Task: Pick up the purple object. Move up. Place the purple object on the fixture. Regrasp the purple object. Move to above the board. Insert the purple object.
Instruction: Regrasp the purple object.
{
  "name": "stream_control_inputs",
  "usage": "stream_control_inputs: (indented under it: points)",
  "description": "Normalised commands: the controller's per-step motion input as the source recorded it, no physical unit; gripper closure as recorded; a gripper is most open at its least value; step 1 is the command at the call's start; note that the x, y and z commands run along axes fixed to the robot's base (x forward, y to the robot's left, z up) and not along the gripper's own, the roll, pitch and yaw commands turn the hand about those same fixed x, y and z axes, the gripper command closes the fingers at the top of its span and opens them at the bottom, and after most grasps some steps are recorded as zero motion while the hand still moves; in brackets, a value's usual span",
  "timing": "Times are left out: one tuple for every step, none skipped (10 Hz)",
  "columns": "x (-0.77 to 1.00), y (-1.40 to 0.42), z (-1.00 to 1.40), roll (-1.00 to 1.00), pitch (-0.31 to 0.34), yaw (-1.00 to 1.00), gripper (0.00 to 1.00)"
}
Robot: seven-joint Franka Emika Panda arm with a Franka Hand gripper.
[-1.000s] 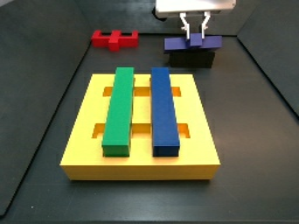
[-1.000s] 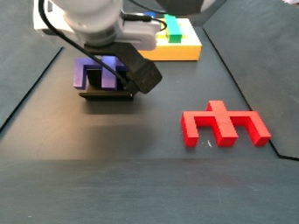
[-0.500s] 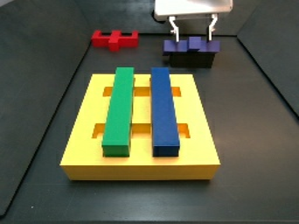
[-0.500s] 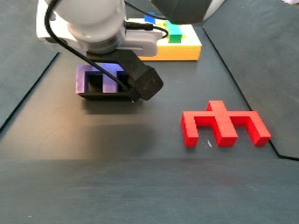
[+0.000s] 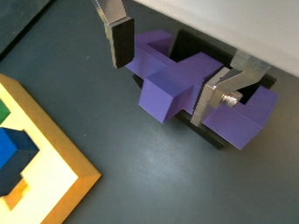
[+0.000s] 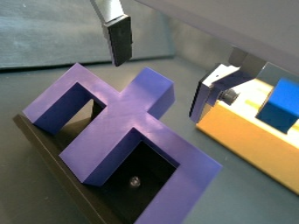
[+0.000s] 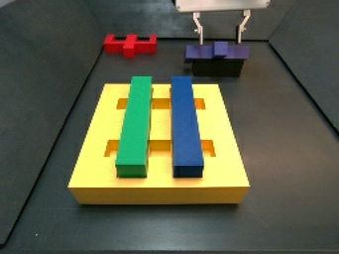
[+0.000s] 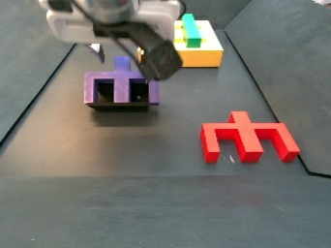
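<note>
Dark floor holds the fixture (image 8: pixel 119 105) with the purple object (image 6: pixel 117 131) on it; my gripper (image 5: pixel 170 66) hangs open above, gripping nothing; only a side view shows the red piece (image 8: pixel 249 138)

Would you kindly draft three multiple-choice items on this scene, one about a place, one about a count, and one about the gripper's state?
1. Where does the purple object rest?
A. On the fixture
B. On the board
C. Beside the red piece

2. How many long bars lie on the board?
A. One
B. Two
C. Three

3. How is the gripper?
A. Shut on the purple object
B. Shut on the red piece
C. Open above the purple object

Key:
1. A, since both side views show the purple piece sitting on top of the black fixture.
2. B, since a side view shows one green bar and one blue bar side by side.
3. C, since both wrist views show the fingers spread apart and clear of the piece, and the side views show them above it.
</note>
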Motion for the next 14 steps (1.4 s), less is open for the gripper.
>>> stream_control_inputs:
  points:
    - [-0.22, -0.16, 0.02, 1.00, 0.037, 0.11, 0.00]
    - [-0.17, -0.16, 0.02, 1.00, 0.060, 0.15, 0.00]
    - [-0.10, -0.16, 0.02, 1.00, 0.069, 0.19, 0.00]
    - [-0.01, -0.15, 0.03, 1.00, 0.069, 0.21, 0.00]
    - [0.00, -0.10, 0.04, 1.00, 0.100, 0.21, 0.00]
    - [0.11, -0.06, 0.07, 1.00, 0.154, 0.21, 0.00]
    - [0.15, -0.04, 0.07, 1.00, 0.166, 0.20, 0.00]
    - [0.17, -0.04, 0.07, 1.00, 0.166, 0.19, 0.00]
    - [0.21, -0.03, 0.07, 1.00, 0.151, 0.17, 0.00]
    - [0.24, -0.03, 0.07, 1.00, 0.143, 0.16, 0.00]
    - [0.25, -0.03, 0.07, 1.00, 0.149, 0.17, 0.00]
    - [0.25, -0.04, 0.00, 1.00, 0.111, 0.17, 0.00]
    - [0.25, -0.04, 0.01, 1.00, 0.149, 0.21, 0.00]
    - [0.25, -0.03, 0.04, 1.00, 0.160, 0.21, 0.00]
